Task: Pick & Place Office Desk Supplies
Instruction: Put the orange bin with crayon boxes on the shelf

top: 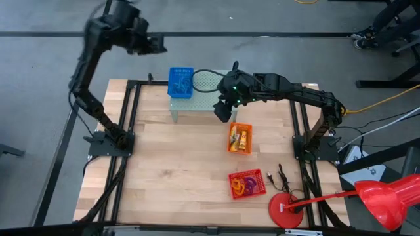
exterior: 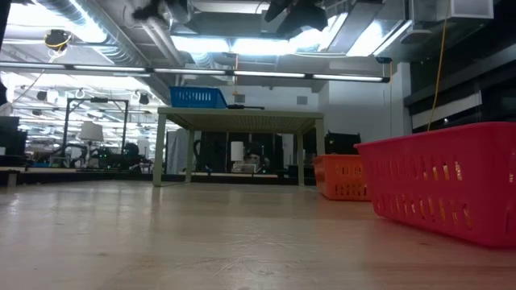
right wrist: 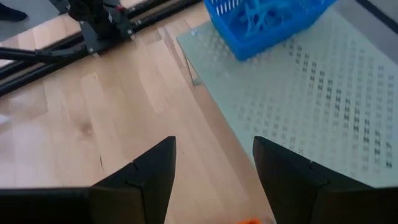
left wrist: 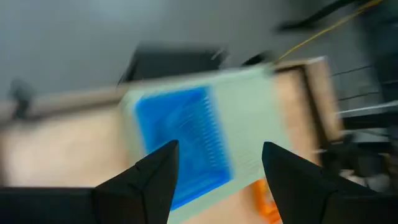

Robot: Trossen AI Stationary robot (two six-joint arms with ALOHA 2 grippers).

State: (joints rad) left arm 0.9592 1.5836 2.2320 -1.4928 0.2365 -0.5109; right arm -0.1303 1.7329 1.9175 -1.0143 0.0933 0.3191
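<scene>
- While nothing is gripped, the left gripper (left wrist: 214,171) is seen with its jaws spread wide, raised high beyond the far edge of the table (top: 177,164), past the pale green stand (top: 207,92).
- Jaws equally wide and empty are shown by the right gripper (right wrist: 211,165), which is held above the near right corner of the stand, pointing down.
- Thin blue loops (right wrist: 261,12) are seen heaped in the blue basket (top: 181,82), which is set on the stand's left end.
- Small yellow-and-white blocky pieces (top: 240,139) are held in the orange basket (top: 239,139), placed on the table just in front of the stand's right end.
- Purple and orange loops (top: 246,185) are tangled in the red basket (top: 247,184), nearer the front edge and well apart from the stand.
- The left arm (top: 88,72) is bent upward from its base left of the stand; the right arm (top: 295,95) is stretched across from the right.
</scene>
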